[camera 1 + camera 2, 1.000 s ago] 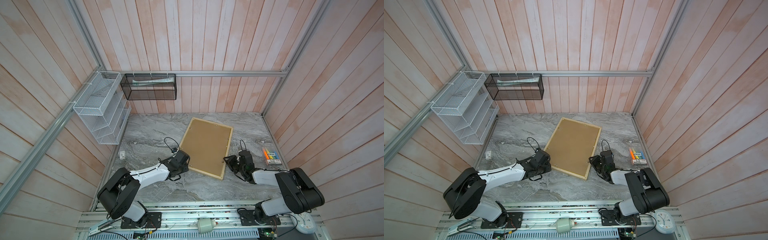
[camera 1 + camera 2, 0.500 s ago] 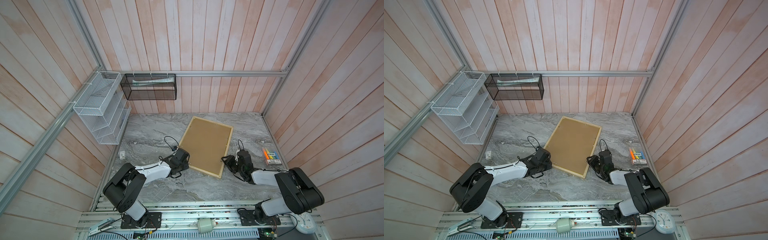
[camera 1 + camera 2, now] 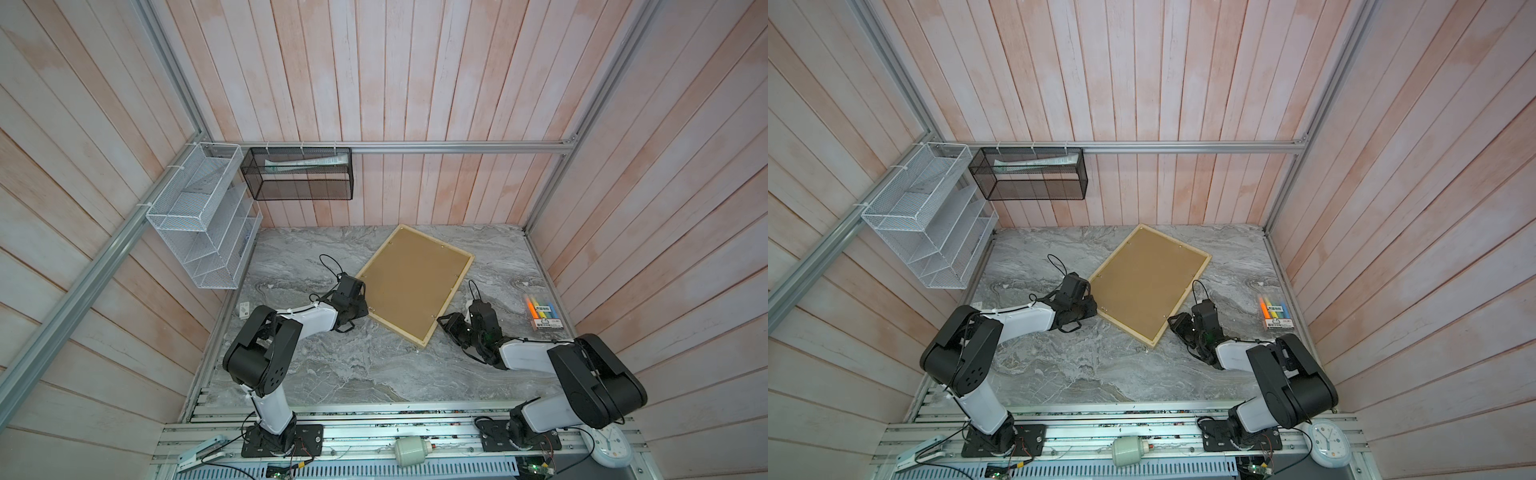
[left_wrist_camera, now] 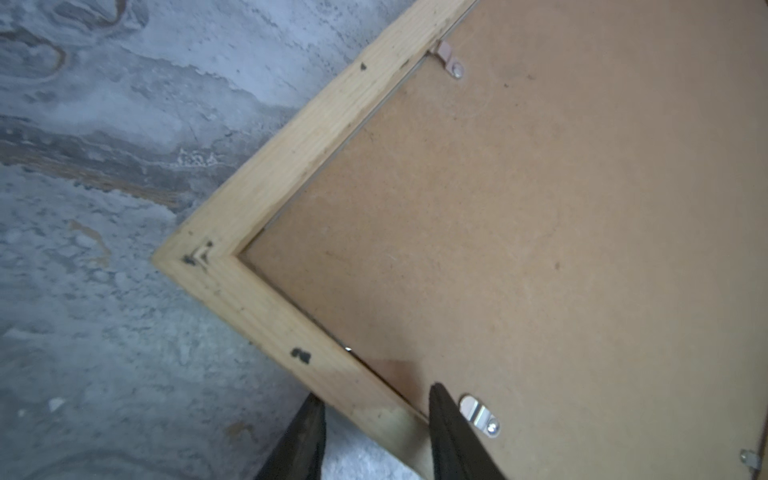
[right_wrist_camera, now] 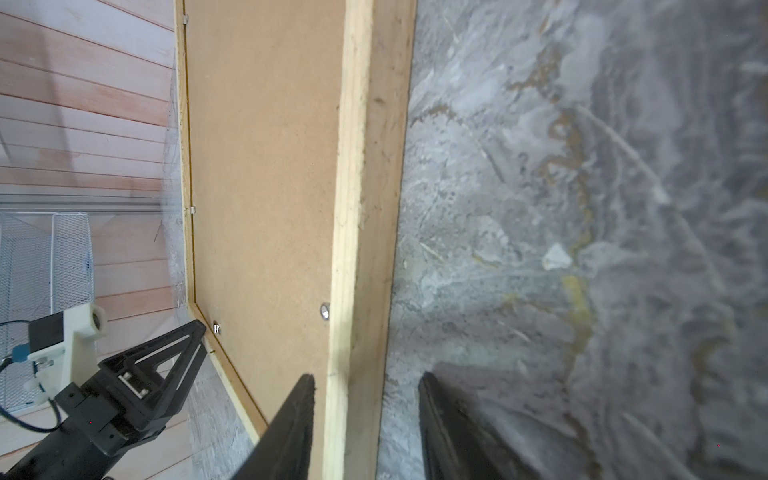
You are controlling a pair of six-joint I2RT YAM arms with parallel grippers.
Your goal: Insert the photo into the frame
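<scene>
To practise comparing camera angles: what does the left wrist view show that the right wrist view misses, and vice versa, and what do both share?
Only the left wrist view: the dark marks on the corner joint of the pale wooden picture frame. Only the right wrist view: the pink plank wall, the white wire mesh rack, and the right hand with its fingers either side of a long rail. Both: the frame's brown board back, its small metal clips, the grey marbled tabletop, and the left hand at the frame's corner.
</scene>
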